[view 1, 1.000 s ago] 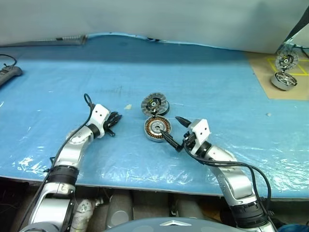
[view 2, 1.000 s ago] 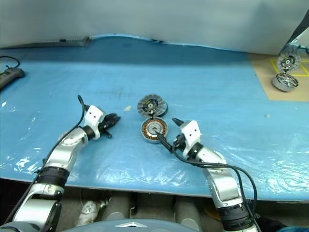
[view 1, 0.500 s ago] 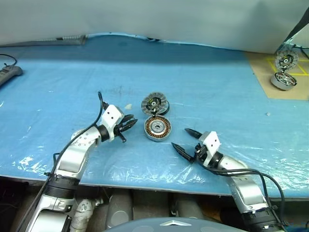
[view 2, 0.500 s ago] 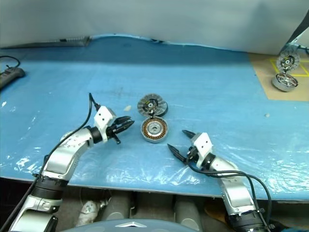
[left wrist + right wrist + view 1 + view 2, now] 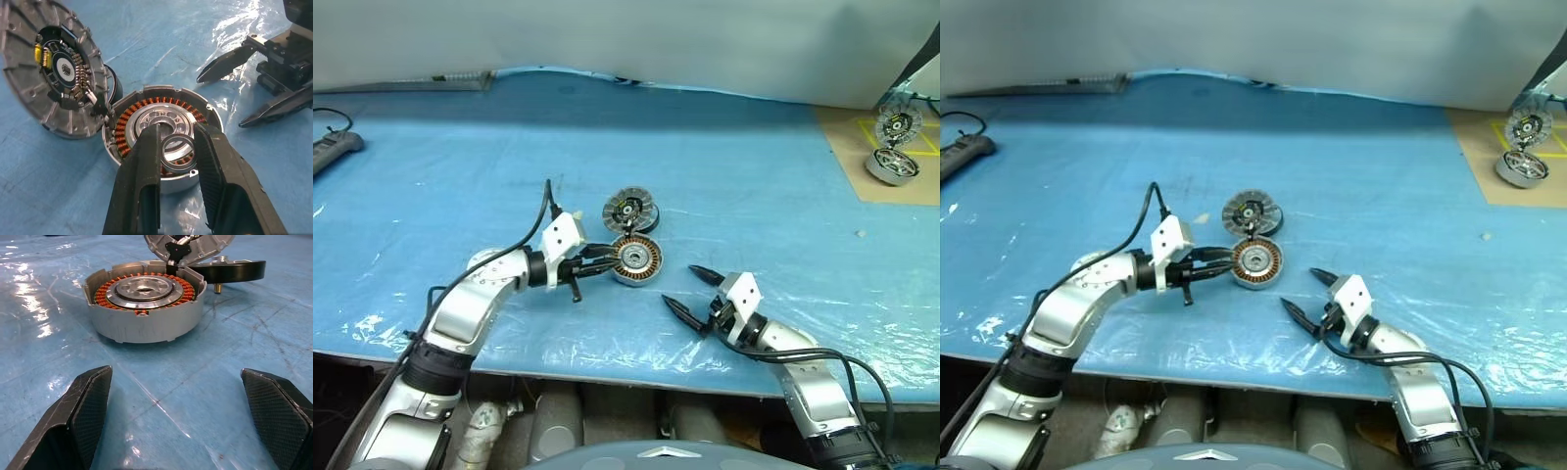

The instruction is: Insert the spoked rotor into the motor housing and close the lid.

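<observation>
The motor housing (image 5: 636, 258) sits open on the blue sheet, with copper windings around a silver centre (image 5: 142, 288). Its hinged lid (image 5: 628, 209) stands tilted up behind it, finned inner face showing (image 5: 54, 68). A flat black disc (image 5: 234, 270), seemingly the spoked rotor, lies behind the housing under the lid; its spokes are hidden. My left gripper (image 5: 602, 262) reaches to the housing's left rim and is shut on a small silver ring (image 5: 178, 154), held over the housing's left side. My right gripper (image 5: 682, 286) rests open on the sheet to the housing's front right, nothing between its fingers (image 5: 93, 396).
A second silver motor (image 5: 889, 163) with its raised lid (image 5: 895, 121) stands on a brown board at the far right. A dark power strip (image 5: 335, 147) lies at the far left. Small scraps (image 5: 573, 217) dot the blue plastic sheet (image 5: 754, 186).
My left gripper has swung right and up, from well left of the housing to its rim, carrying the small ring. My right gripper drew back from the housing, then held still.
</observation>
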Tool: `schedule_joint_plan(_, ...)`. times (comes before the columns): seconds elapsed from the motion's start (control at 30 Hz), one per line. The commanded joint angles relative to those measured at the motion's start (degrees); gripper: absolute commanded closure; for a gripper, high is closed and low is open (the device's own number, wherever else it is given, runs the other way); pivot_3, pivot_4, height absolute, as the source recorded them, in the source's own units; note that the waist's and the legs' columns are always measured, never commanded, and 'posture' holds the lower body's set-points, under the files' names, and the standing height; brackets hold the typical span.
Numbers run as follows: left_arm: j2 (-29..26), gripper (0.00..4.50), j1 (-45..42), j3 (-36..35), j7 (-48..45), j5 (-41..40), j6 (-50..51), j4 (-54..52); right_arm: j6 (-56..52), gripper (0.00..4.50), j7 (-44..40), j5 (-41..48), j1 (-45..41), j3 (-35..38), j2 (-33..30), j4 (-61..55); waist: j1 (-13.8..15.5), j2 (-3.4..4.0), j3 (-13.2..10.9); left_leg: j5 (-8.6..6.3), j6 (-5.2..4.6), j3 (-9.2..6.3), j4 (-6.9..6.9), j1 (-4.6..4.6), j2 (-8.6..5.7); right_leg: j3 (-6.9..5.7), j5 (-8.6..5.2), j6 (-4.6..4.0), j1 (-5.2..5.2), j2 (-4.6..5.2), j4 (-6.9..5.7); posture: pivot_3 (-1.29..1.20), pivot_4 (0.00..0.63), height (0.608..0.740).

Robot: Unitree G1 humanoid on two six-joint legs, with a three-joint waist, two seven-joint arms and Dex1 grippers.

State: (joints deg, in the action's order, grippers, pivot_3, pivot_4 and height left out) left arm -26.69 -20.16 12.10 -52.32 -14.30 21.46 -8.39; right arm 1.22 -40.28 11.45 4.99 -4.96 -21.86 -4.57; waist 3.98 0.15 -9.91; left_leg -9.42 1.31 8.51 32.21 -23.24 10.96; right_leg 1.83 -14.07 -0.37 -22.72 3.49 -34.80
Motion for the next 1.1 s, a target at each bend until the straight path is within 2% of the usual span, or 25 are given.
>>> schedule_joint_plan(0.03,2.01,3.82,-3.0,2.01,1.1,2.76,-3.78,3.48,1.43,0.0,0.25,0.01,-0.65,0.01,0.34,-1.12,0.0,0.0,0.0,0.0,-0.01,0.0,0.01,0.0,0.0,0.0,0.0,0.0,0.0,0.0,0.0,0.0,0.15,0.74)
schedule_joint_plan(0.4,7.83,3.82,-8.69,4.9,1.78,8.04,-10.79,17.31,1.43,0.0,1.47,-1.36,-0.83,-0.33,0.54,-1.02,0.01,0.0,0.0,0.02,-0.02,0.0,0.04,-0.01,-0.06,-0.02,0.01,0.01,0.01,-0.02,-0.04,0.0,0.15,0.74)
schedule_joint_plan(1.1,9.51,3.82,-9.88,5.14,-0.81,8.31,-11.6,18.88,1.29,0.0,2.3,-2.4,-0.88,-0.64,0.34,-0.56,0.05,0.0,0.0,0.05,-0.09,0.0,0.06,-0.02,-0.03,-0.04,0.01,0.0,0.03,0.01,-0.06,0.0,0.15,0.74)
